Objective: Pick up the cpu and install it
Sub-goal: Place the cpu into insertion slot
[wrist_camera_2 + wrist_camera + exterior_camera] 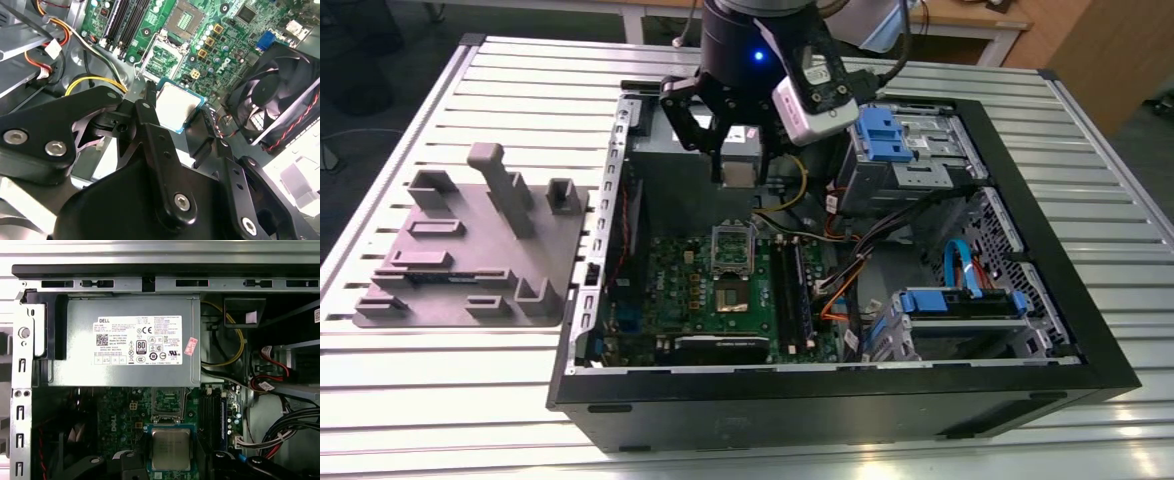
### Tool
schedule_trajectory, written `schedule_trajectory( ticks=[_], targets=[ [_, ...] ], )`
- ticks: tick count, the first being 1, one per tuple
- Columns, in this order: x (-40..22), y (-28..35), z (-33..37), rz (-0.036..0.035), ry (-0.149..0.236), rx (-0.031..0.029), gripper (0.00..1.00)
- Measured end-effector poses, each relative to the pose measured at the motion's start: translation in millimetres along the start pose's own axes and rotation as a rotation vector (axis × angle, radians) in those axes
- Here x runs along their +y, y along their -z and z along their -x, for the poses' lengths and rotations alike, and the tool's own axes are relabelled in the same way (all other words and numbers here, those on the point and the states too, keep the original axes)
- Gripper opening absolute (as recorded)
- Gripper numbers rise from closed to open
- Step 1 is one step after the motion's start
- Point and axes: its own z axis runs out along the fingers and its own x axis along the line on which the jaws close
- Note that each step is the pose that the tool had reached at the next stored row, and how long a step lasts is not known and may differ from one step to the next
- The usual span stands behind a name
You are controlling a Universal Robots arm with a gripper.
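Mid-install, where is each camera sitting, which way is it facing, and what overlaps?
Exterior view: off the arm, high, looking down into the computer case; arm and gripper show.
First wrist view: on the arm, facing the power supply and motherboard; the gripper's links show.
Second wrist view: behind the gripper's links, facing the motherboard.
Shared by all: the gripped cpu.

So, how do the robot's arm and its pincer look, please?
The arm is a black cylinder with a small blue light. A silver-white camera and a black cable sit at its wrist. The pincer is made of black linked bars with silver screws.
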Motion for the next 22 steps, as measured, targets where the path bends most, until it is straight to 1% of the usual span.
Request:
schedule_trajectory(
  ticks=[2,8,22],
  targets=[
    [-1.2,-1.0,0.0,0.0003,-0.003,-0.0002,0.47],
    [-1.7,-3.2,0.1,0.0,-0.015,-0.0005,0.47],
    [-1.8,-6.9,0.1,0.0,-0.017,-0.0005,0.47]
  ],
)
